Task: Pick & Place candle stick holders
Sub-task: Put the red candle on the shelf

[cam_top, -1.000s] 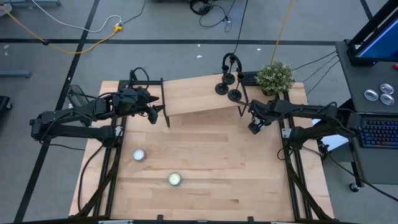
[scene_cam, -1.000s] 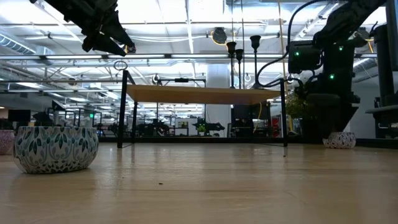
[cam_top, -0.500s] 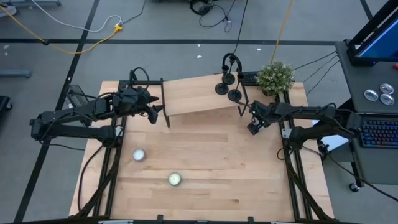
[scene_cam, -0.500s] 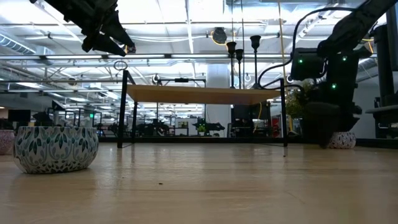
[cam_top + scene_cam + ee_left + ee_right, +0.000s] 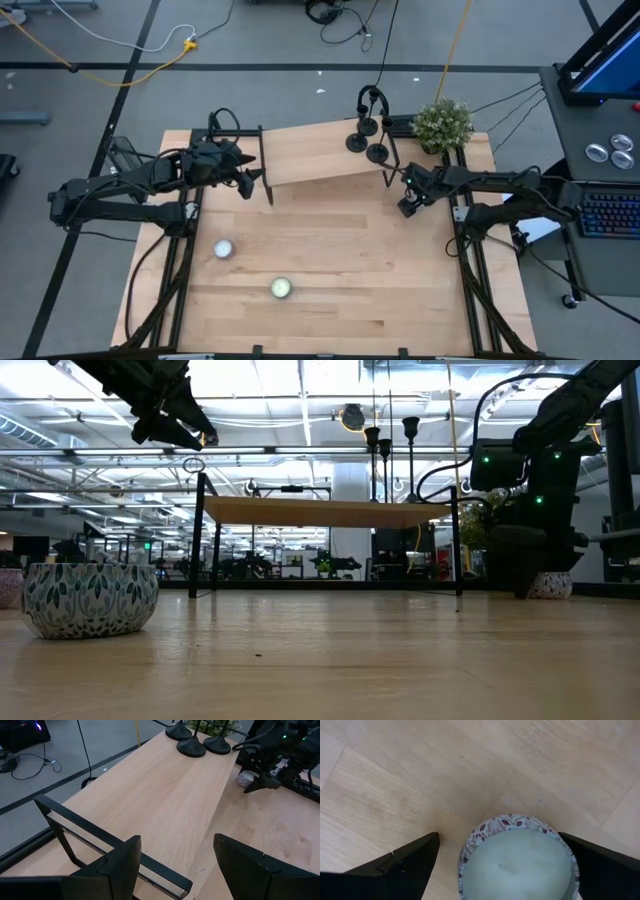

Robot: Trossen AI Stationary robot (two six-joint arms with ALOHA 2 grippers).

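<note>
Three black candle stick holders stand on their round bases at the far right end of a raised wooden shelf; they also show in the left wrist view and the low view. My left gripper hovers open and empty at the shelf's left end. My right gripper is open just right of the shelf, pointing down. Its fingers stand on either side of a patterned tealight candle that rests on the table.
Two more round candles lie on the table's near left part; one fills the low view's left. A potted plant stands at the far right corner behind the holders. The shelf's black legs stand on the table.
My right gripper has gone down a little toward the patterned candle, and is still moving slowly.
</note>
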